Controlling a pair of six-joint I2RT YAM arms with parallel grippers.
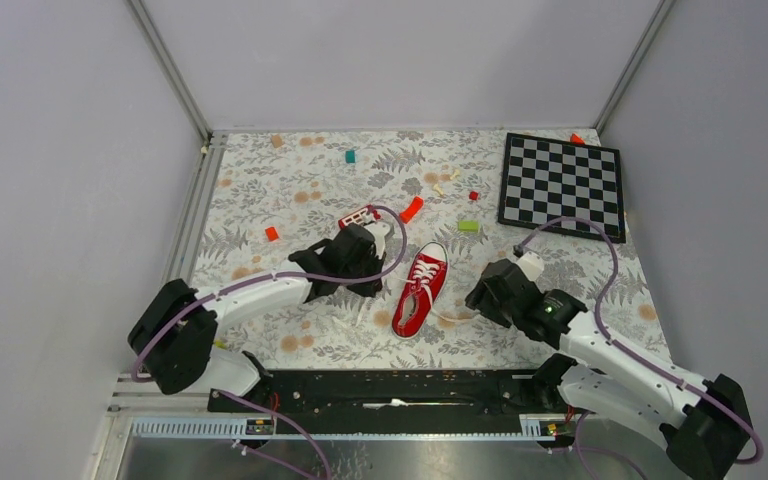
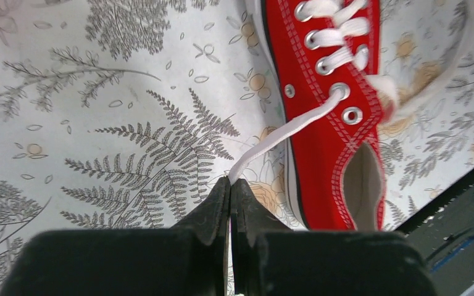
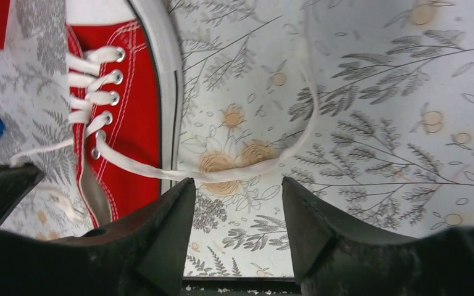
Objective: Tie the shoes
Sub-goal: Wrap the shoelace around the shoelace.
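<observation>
sneaker (image 2: 327, 123) toe cropped, lace (image 2: 271, 139) end hidden in left hand (image 2: 230, 183)

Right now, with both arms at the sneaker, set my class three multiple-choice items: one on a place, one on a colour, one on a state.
1. Where on the table does the chessboard lie?
A. far right corner
B. near left corner
C. dead centre

2. What colour are the laces of the sneaker?
A. black
B. white
C. blue

3. How does the left gripper stand?
A. wide open
B. shut on nothing
C. shut on a lace end

Answers:
1 A: the top view shows it where the back and right walls meet.
2 B: white laces cross the red canvas.
3 C: the lace runs from an eyelet straight into its closed jaws.
</observation>
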